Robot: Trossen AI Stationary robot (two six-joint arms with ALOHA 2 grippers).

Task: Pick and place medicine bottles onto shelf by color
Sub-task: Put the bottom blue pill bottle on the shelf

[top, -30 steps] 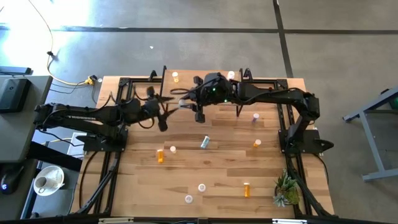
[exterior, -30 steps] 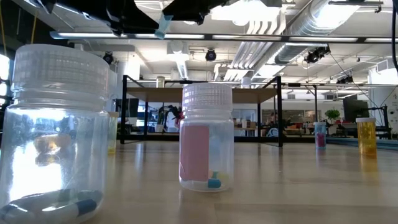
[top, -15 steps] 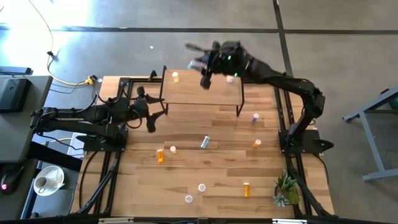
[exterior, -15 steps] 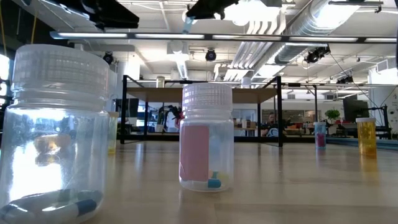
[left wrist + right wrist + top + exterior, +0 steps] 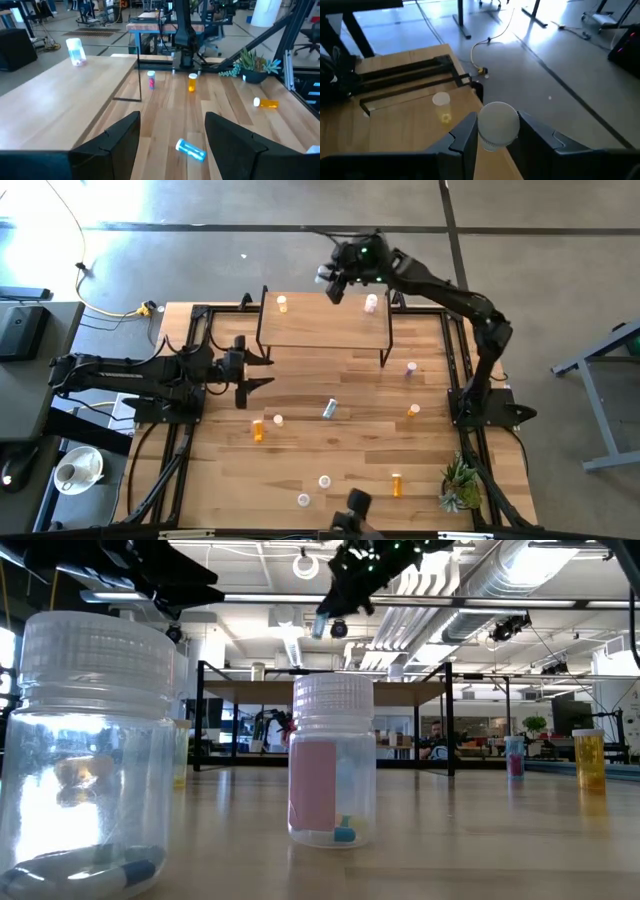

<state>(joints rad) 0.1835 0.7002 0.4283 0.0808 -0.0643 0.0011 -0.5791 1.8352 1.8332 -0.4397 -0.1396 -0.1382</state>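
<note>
My right gripper (image 5: 329,281) is high over the far edge of the shelf (image 5: 325,327), shut on a light blue medicine bottle (image 5: 498,124) with a white cap. A pale yellow bottle (image 5: 283,303) and a pinkish one (image 5: 371,302) stand on the shelf's far corners. My left gripper (image 5: 261,370) hovers open by the shelf's near left leg, holding nothing. Several more bottles sit on the tabletop: a blue one (image 5: 191,149) lies on its side ahead of the left fingers, and orange ones (image 5: 259,430) (image 5: 413,411) stand further off. My right gripper pinches the bottle's body just under the cap (image 5: 483,141) between its two fingers. The cap faces back toward the wrist. The bottle (image 5: 319,626) hangs tilted under the fingers, lifted clear of shelf and table.
Two clear bottles (image 5: 95,750) (image 5: 332,762) stand close to the low camera near the table's front edge. A small plant (image 5: 460,486) sits at the near right corner. A dark object (image 5: 351,507) shows at the near edge. Bare wood lies between the shelf and the scattered bottles.
My right gripper has swung from over the shelf's left part, next to my left gripper, toward the table's far edge, carrying the blue bottle clear and rolling as it went. My left gripper has drawn back a little toward the table's left edge and rolled, staying open.
</note>
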